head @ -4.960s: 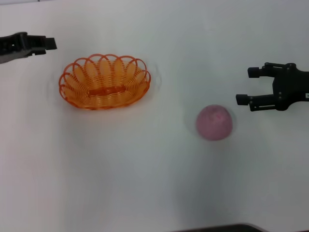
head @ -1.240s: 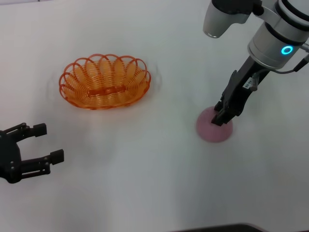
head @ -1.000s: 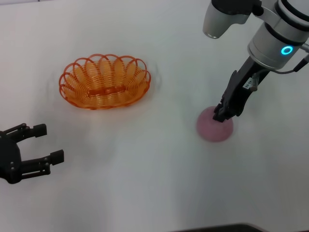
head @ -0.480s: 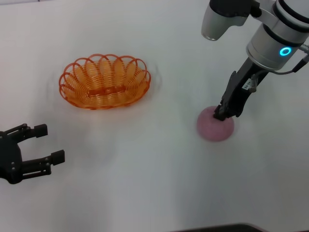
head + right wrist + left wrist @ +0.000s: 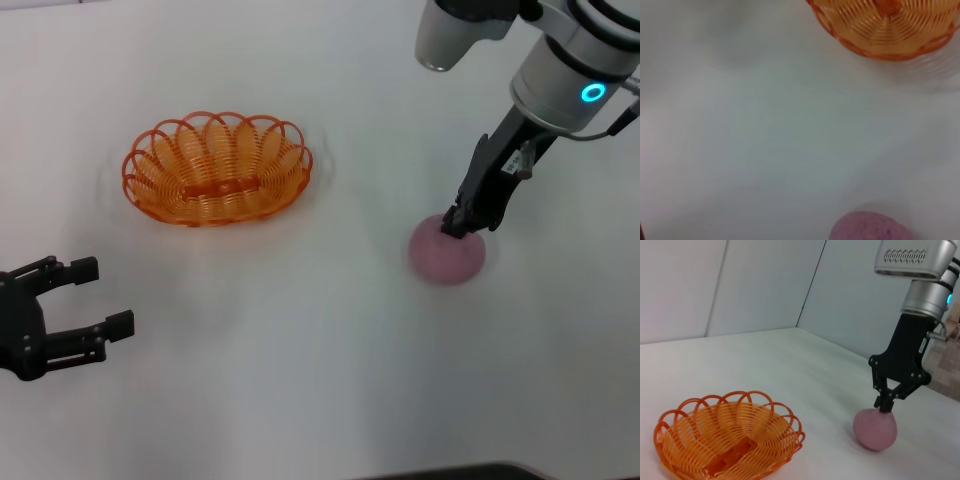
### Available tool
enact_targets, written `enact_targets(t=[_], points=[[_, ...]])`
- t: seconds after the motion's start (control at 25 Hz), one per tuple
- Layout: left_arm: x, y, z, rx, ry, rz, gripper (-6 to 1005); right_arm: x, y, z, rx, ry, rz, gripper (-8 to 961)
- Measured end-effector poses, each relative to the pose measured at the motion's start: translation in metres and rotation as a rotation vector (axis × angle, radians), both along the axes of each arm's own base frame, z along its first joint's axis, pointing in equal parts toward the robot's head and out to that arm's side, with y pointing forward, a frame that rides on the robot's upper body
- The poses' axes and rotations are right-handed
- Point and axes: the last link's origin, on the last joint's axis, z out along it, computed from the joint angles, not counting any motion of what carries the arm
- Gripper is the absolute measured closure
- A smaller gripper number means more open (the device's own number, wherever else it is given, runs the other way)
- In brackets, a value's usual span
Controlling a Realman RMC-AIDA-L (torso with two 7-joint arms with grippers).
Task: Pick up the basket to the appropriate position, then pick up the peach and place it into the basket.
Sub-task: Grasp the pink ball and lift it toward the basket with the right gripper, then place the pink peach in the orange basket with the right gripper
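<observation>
White table (image 5: 300, 400) (grey walls (image 5: 755, 285))

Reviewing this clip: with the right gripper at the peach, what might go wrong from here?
1. The right gripper meets only the top of the round peach, fingertips close together; the fruit may slip or roll away.
2. The basket sits well apart from the peach, so a weak hold could drop it in transit.
3. The left gripper is open, away from the basket, which may shift on landing.

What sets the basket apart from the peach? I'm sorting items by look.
The basket is orange, open looped wire and wide; the peach is pink, solid, round and smaller. The basket stands alone; the peach has the right gripper at its top, while the left gripper waits aside, open. The basket rests on the white table; the peach is just being lifted off it.
</observation>
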Motion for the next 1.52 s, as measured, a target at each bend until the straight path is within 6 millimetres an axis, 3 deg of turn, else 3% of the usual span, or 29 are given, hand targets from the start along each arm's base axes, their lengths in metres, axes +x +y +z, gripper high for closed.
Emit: enact_targets(t=[1.08, 1.52], points=[[0.0, 0.001, 0.002, 0.002, -0.002, 0.002, 109, -0.065, 0.008, 0.046, 0.062, 0.068, 0.143, 928], [0.001, 0.001, 0.002, 0.0, -0.004, 0.001, 109, -0.091, 0.025, 0.05, 0.188, 0.353, 0.223, 928]])
